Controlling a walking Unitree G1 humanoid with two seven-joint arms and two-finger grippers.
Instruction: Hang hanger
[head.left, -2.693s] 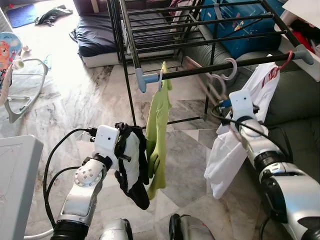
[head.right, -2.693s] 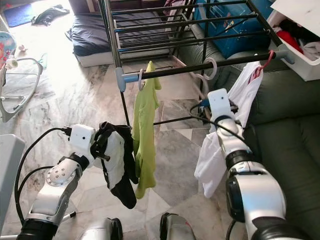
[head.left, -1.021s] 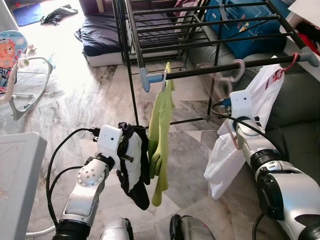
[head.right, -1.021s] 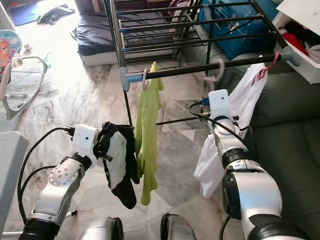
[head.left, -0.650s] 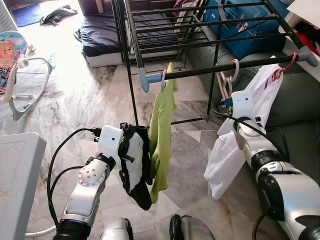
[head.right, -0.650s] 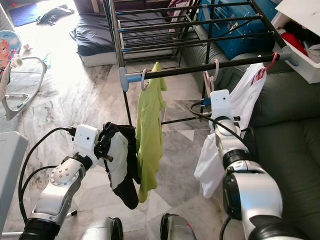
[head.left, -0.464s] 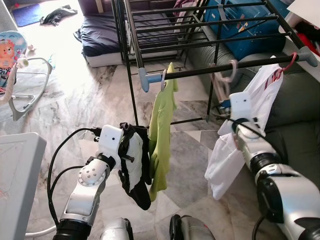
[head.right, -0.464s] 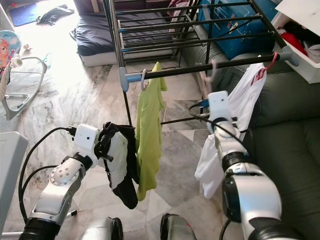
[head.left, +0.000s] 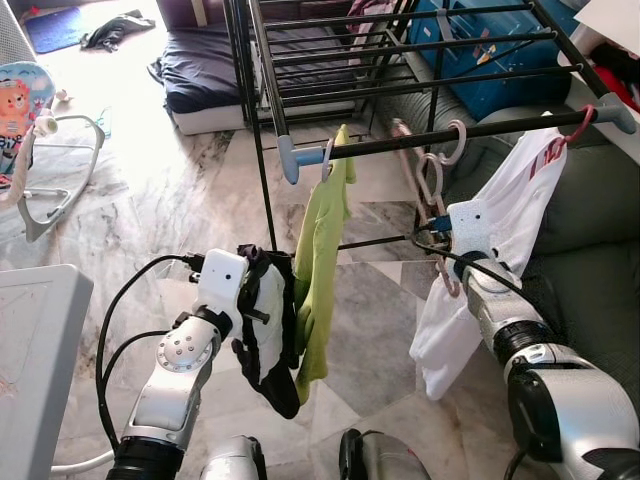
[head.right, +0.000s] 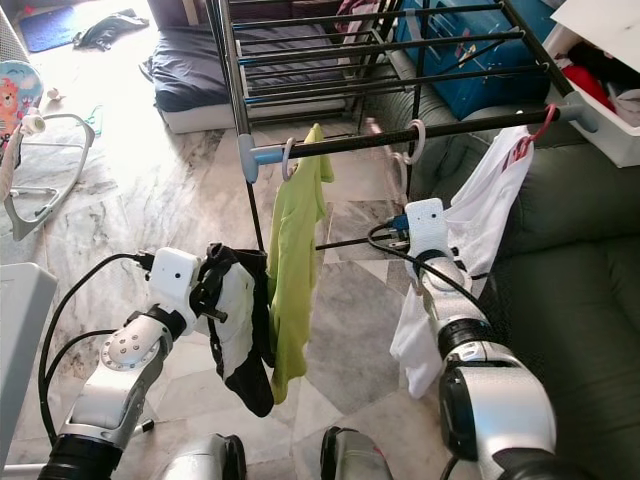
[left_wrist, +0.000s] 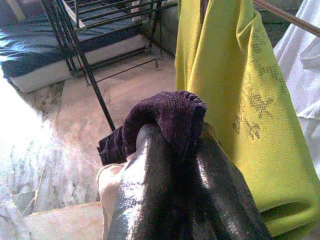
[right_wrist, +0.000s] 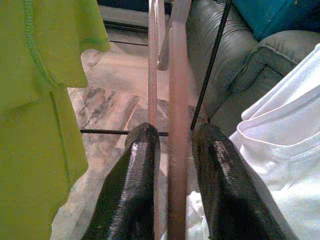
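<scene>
Left gripper: raised at chest height, nearest the camera; both fingers clamped together on a bunched dark garment with a white panel, which drapes down from the grip.

Right gripper: raised toward the rack; its two fingers stand slightly apart with the pink hanger between them. The bar of the hanger runs lengthwise through the gap, and whether the pads press on it cannot be told.

Pink hanger: its hook sits over the front rail of the drying rack, between the two hung shirts; its body slants down to the right gripper.

Green shirt: hangs from the front rail near its left end cap, just beside the dark garment.

White shirt: hangs on a red hanger near the rail's right end, just behind the right arm.

Sofa: dark green, on the right beneath the rack.

Mattress: dark-covered, on the marble floor beyond the rack.
</scene>
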